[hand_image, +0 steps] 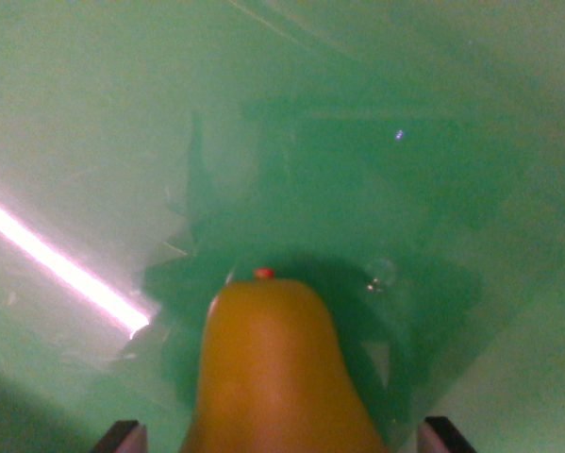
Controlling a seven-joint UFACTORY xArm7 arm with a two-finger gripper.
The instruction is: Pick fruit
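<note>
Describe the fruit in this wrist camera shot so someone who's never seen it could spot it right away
Start with the green surface that fills the whole view, crossed by a bright streak of light at the wrist view's left. At the bottom centre, between the two dark jaws at the lower corners, sits a yellow pear-shaped fruit. It is the only solid yellow thing, narrowing to a top with a tiny red spot.

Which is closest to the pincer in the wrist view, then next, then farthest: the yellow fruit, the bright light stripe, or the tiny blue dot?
1. Yellow fruit, between the pincer fingertips.
2. Bright light stripe, on the left.
3. Tiny blue dot, upper right, farthest.
</note>
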